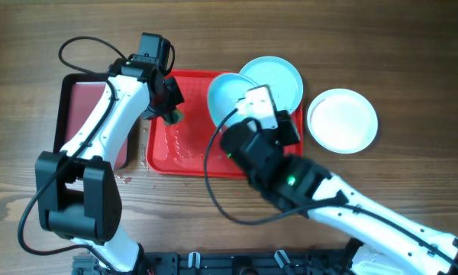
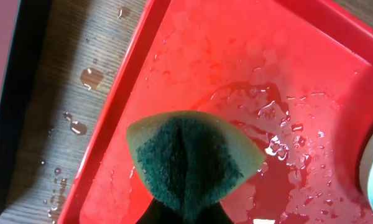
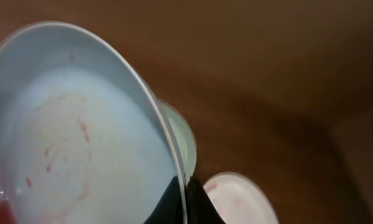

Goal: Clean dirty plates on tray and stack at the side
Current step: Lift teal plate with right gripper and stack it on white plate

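Note:
The red tray (image 1: 185, 154) lies at the table's middle, wet inside (image 2: 248, 74). My left gripper (image 1: 170, 114) is shut on a green sponge (image 2: 189, 158) and holds it over the tray's left part. My right gripper (image 1: 240, 107) is shut on the rim of a light blue plate (image 1: 225, 95), tilted on edge over the tray's far right; reddish smears show on its face (image 3: 62, 149). A second light blue plate (image 1: 278, 79) lies on the tray just behind. The white plate (image 1: 342, 120) lies on the table to the right, also in the right wrist view (image 3: 239, 199).
A smaller black-rimmed tray with a maroon inside (image 1: 80, 107) lies left of the red tray, under my left arm. Water drops (image 2: 90, 78) lie on the wood between the two trays. My right arm crosses the table's front right.

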Robot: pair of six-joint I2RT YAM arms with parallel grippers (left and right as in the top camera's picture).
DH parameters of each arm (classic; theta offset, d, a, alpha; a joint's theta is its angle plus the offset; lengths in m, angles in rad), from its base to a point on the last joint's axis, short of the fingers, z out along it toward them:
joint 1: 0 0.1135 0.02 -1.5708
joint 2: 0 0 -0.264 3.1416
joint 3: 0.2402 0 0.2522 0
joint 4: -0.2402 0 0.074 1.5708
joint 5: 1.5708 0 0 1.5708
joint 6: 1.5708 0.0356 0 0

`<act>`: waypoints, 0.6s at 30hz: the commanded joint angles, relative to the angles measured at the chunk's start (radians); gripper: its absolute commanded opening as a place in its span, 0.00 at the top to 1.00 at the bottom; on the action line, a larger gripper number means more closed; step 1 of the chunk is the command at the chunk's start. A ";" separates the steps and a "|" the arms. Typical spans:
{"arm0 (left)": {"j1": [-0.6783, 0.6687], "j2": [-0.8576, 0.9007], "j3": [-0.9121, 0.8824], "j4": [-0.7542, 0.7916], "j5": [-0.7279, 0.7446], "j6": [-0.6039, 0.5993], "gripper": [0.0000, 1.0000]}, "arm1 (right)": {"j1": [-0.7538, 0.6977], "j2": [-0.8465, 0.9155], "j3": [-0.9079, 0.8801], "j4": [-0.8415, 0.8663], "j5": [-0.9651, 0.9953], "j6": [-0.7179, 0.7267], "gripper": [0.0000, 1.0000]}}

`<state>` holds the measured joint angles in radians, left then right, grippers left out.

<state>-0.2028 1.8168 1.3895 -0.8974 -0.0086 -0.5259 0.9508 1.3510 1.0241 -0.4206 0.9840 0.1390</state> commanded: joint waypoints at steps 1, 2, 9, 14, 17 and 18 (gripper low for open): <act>-0.003 0.012 -0.017 0.010 0.013 -0.006 0.96 | 0.085 0.011 0.023 0.137 0.307 -0.230 0.96; -0.003 0.012 -0.017 0.012 0.017 -0.007 0.96 | 0.105 0.016 0.023 0.187 0.346 -0.282 0.96; -0.003 0.012 -0.017 0.018 0.020 -0.006 0.96 | 0.120 0.020 0.023 0.458 0.462 -0.568 0.96; -0.003 0.012 -0.017 0.019 0.020 -0.007 0.96 | 0.120 0.020 0.023 0.465 0.462 -0.558 0.96; -0.003 0.012 -0.017 0.019 0.020 -0.006 0.96 | 0.119 0.020 -0.003 0.449 0.459 -0.381 0.96; -0.003 0.012 -0.017 0.019 0.020 -0.006 0.96 | 0.119 0.020 -0.020 0.358 0.405 -0.228 0.96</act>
<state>-0.2028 1.8168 1.3804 -0.8818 -0.0002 -0.5259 1.0691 1.3663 1.0271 0.0296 1.4189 -0.3363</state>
